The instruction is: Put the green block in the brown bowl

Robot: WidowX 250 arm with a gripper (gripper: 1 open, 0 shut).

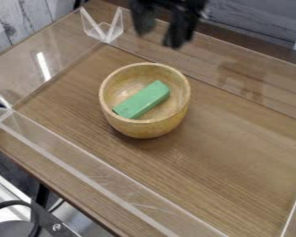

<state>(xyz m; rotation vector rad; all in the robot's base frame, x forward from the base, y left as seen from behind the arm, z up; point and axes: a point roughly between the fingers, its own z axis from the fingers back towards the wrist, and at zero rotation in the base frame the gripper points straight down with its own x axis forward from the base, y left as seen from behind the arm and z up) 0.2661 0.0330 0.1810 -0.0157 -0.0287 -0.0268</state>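
The green block [143, 99] lies flat and slanted inside the brown bowl [118, 122], a round tan wooden bowl standing on the wooden table. My black gripper [163, 25] hangs at the top of the view, above and behind the bowl's far rim, well apart from it. Its fingers [179, 31] stand spread, with nothing between them. The image of the gripper is blurred and its upper part is cut off by the frame edge.
Clear acrylic walls [64, 139] fence the wooden table [225, 157] on all sides. A small clear plastic bracket [104, 26] stands at the back left corner. Dark cables [27, 222] lie outside the front left wall.
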